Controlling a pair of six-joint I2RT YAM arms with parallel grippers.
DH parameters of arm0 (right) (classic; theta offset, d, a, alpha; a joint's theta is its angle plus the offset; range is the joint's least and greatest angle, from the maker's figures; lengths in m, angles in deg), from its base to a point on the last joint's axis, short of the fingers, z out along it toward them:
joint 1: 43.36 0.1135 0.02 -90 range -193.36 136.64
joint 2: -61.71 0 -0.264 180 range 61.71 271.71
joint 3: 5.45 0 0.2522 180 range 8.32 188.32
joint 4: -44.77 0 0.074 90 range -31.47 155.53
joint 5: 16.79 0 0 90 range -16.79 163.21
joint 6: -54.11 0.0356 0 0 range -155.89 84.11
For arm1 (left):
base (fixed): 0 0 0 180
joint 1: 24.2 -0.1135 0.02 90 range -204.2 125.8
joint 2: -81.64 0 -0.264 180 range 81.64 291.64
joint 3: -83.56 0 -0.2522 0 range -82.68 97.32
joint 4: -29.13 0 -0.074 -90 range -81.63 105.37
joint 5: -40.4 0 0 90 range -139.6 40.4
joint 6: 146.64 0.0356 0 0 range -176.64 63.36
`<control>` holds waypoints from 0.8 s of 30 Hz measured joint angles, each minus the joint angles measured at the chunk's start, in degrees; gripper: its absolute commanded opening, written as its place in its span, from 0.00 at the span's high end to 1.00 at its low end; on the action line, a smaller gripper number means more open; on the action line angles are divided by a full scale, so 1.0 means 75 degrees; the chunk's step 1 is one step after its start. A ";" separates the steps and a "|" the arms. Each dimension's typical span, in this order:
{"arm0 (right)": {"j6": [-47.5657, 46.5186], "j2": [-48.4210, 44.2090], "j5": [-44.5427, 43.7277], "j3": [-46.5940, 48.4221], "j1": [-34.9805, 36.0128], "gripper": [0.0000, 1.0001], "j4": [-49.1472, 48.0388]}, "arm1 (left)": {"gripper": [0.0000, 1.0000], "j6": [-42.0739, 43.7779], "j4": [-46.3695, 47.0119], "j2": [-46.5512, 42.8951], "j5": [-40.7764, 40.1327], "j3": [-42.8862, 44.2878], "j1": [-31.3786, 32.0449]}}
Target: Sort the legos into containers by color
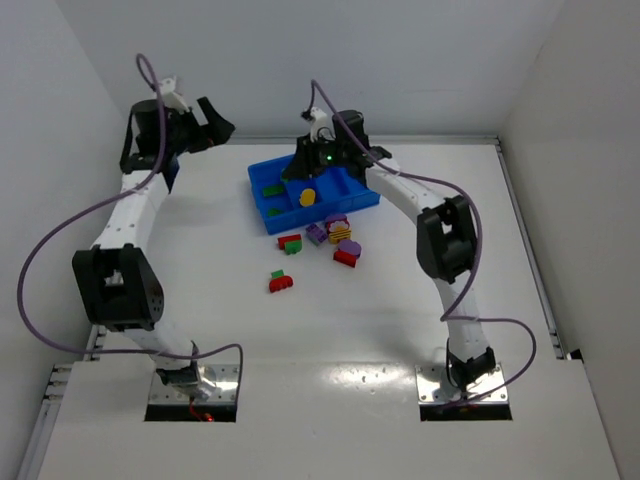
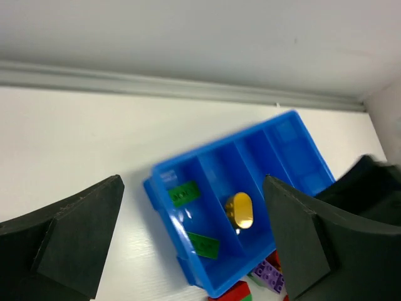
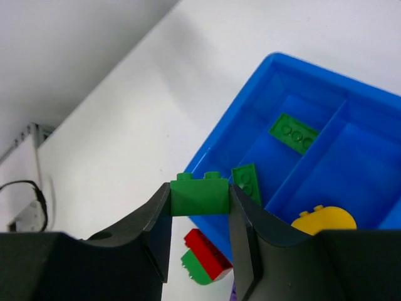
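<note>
The white bench (image 1: 200, 250) holds a blue tray (image 1: 262, 208) with four boxes in a row. The left tool (image 1: 208, 122) hangs well to the left of the tray. Its fingers are spread wide apart and there is nothing between them. The right tool (image 1: 322, 158) is right over the tray, so it is the nearer one. It pinches a small green brick (image 3: 200, 195), and the brick's long side runs from one finger to the other.

The brick hangs by the outer wall of the tray's end box, where two flat green bricks (image 3: 293, 132) lie. I think it needs a little push inward before it is let go. A yellow brick (image 3: 324, 221) sits in the next box.

The top view hides most of the held brick, but the right wrist view shows it. All three views show loose bricks (image 1: 340, 235) on the bench in front of the tray.
</note>
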 measured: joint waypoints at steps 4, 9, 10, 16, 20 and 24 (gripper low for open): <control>-0.0242 0.0851 -0.0487 0.0912 0.0358 0.97 0.0323 | 0.00 0.0189 -0.0105 -0.0510 0.0286 -0.0070 -0.0635; -0.0778 0.1527 -0.1463 0.1431 0.0723 0.97 0.0726 | 0.00 0.0705 -0.0752 -0.0589 0.0379 -0.0224 -0.0836; -0.0880 0.1617 -0.1644 0.1480 0.0764 0.95 0.0761 | 0.00 0.0799 -0.0860 -0.0595 0.0399 -0.0291 -0.0836; -0.1434 0.1953 -0.2407 0.1547 0.0970 0.60 0.0912 | 0.00 0.1180 -0.1250 -0.0629 0.0560 -0.0548 -0.0833; -0.1647 0.1979 -0.2500 0.1547 0.1003 0.35 0.0985 | 0.00 0.1419 -0.1338 -0.0644 0.0726 -0.0571 -0.0825; -0.1830 0.1979 -0.2509 0.1547 0.1046 0.30 0.0976 | 0.00 0.1661 -0.1346 -0.0653 0.0729 -0.0650 -0.0752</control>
